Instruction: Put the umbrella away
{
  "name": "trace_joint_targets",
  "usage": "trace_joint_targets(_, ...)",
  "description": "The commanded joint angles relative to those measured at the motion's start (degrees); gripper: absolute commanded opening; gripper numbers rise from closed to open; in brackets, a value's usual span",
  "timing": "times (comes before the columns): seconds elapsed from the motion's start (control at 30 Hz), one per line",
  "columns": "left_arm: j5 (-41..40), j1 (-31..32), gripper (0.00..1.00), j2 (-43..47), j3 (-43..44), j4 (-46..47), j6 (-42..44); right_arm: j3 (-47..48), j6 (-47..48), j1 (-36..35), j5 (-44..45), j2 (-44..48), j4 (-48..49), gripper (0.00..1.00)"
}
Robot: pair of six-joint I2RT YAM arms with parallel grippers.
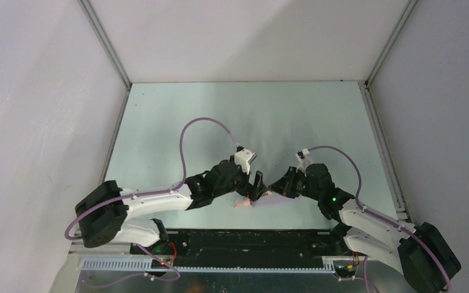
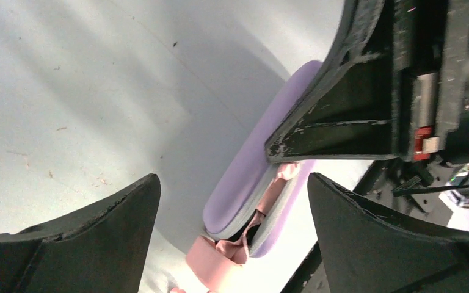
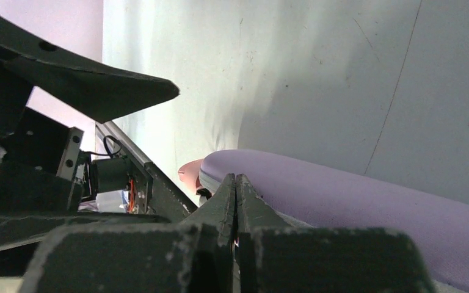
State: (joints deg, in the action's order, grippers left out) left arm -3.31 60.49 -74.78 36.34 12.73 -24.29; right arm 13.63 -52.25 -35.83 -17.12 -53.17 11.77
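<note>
The umbrella lies inside a lilac hard case [image 2: 250, 165] near the table's front edge, between the two arms. Its pink handle [image 2: 210, 262] and a fold of salmon fabric [image 2: 275, 186] stick out of the case's half-open end. The handle [image 1: 242, 204] also pokes out to the left of the case [image 1: 273, 198] in the top view. My left gripper [image 2: 233, 177] is open, its fingers wide apart on either side of that end and touching nothing. My right gripper [image 3: 236, 177] is shut, its tips resting against the case [image 3: 354, 189] by the seam, with the handle [image 3: 189, 171] just beyond.
The black base rail [image 1: 250, 239] runs right in front of the case at the table's near edge. Metal frame posts [image 1: 107, 46] and white walls enclose the pale green table [image 1: 244, 122]. A left finger [image 3: 98, 85] juts in above the right gripper.
</note>
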Motion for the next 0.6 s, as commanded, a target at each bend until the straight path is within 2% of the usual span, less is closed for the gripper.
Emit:
trace_joint_targets(0.0,-0.01,-0.54,0.94,-2.89,2.86,-3.01,2.18,1.49,0.90,0.00,-2.10,-0.74,3.46,0.00)
trace_joint_targets(0.4,0.42,-0.63,0.92,-14.90,6.28,1.41,1.98,1.79,1.36,0.01,-1.93,-0.30,2.54,0.00)
trace_joint_targets(0.57,-0.13,-0.51,0.83,-17.22,6.28,0.00,3.28,1.76,1.97,0.46,-1.71,0.49,1.66,0.00)
